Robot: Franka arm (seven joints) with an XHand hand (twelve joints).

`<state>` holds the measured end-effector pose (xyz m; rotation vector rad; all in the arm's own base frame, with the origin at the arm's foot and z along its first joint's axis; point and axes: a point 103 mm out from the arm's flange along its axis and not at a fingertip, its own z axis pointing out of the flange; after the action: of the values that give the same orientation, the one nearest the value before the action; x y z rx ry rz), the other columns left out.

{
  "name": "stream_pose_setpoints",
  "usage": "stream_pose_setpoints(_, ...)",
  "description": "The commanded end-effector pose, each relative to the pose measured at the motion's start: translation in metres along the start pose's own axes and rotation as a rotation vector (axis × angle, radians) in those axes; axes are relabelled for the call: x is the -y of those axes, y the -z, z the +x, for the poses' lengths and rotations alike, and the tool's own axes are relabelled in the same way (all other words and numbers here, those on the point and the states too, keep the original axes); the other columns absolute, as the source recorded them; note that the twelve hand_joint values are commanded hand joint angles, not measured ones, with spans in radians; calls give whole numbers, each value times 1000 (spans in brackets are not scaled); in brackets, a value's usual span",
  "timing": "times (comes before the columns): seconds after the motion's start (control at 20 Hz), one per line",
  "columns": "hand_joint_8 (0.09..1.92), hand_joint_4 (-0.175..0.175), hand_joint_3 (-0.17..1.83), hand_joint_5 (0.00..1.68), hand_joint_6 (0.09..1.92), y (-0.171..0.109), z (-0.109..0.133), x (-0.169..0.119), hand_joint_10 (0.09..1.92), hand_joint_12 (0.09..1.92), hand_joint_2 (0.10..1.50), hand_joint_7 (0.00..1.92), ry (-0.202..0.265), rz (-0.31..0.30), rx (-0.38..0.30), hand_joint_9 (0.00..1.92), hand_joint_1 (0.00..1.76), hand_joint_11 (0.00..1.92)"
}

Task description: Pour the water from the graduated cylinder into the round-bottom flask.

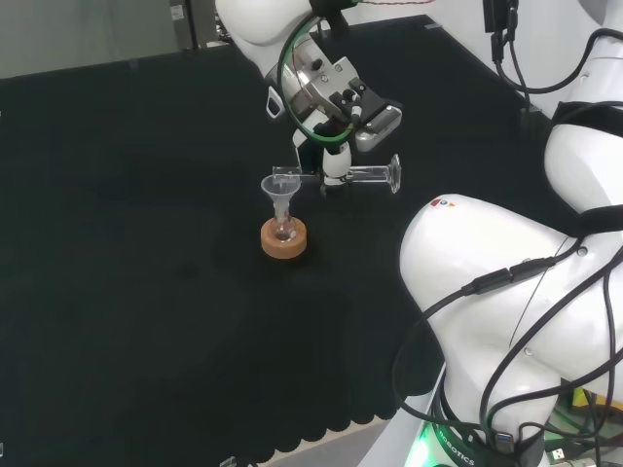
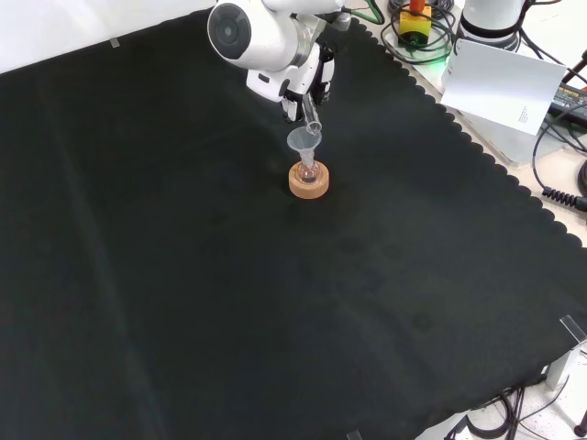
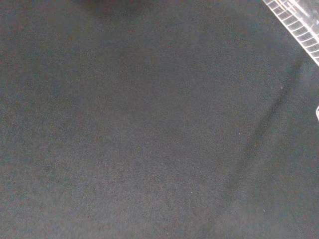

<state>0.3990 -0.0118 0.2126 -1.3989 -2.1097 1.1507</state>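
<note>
In the head view the hand (image 1: 335, 161) is curled round a clear graduated cylinder (image 1: 370, 176) and holds it lying almost level, foot to the right. The cylinder's mouth reaches the rim of a clear funnel (image 1: 282, 186). That funnel stands in the neck of a small round-bottom flask (image 1: 283, 230), which rests on a cork ring (image 1: 283, 242). From the front, the hand (image 2: 299, 84) hangs just beyond the funnel (image 2: 304, 140), with the cylinder (image 2: 313, 119) slanting down to it above the flask (image 2: 308, 169) and cork ring (image 2: 308, 182). The wrist view catches a marked stretch of the cylinder (image 3: 295, 19).
The arm's big white links (image 1: 506, 292) stand at the head view's right. In the front view a white sheet (image 2: 500, 81) and cables (image 2: 559, 174) lie past the cloth's scalloped edge (image 2: 477, 151) at the upper right. Black cloth spreads around the cork ring.
</note>
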Motion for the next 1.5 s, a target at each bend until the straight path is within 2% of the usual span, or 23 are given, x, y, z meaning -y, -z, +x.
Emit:
stream_pose_setpoints(0.05, 1115, -175, -1, 891, 1116, -6, -13, 3, 128, 847, 1152, 926, -20, 32, -20, 1368, 1245, 1143)
stream_pose_setpoints(0.15, 1114, -175, 0, 891, 1116, -7, -16, 5, 127, 847, 1152, 927, -23, 36, -22, 1369, 1245, 1144)
stream_pose_setpoints(0.45, 1114, -175, 0, 892, 1115, 1, -2, 2, 125, 845, 1151, 927, -32, 42, -10, 1370, 1245, 1144)
stream_pose_setpoints(0.6, 1114, -175, 0, 892, 1115, -5, -15, 6, 124, 845, 1151, 927, -23, 34, -19, 1370, 1245, 1144)
stream_pose_setpoints(1.0, 1114, -175, 0, 891, 1115, 4, -2, 3, 121, 843, 1151, 926, -56, 70, 7, 1371, 1245, 1143)
stream_pose_setpoints(1.2, 1115, -175, 0, 891, 1116, -3, -18, 9, 119, 842, 1152, 926, -40, 63, -2, 1372, 1245, 1143)
stream_pose_setpoints(1.5, 1116, -175, 0, 891, 1117, 0, -12, 7, 117, 842, 1152, 926, -53, 80, 9, 1373, 1245, 1143)
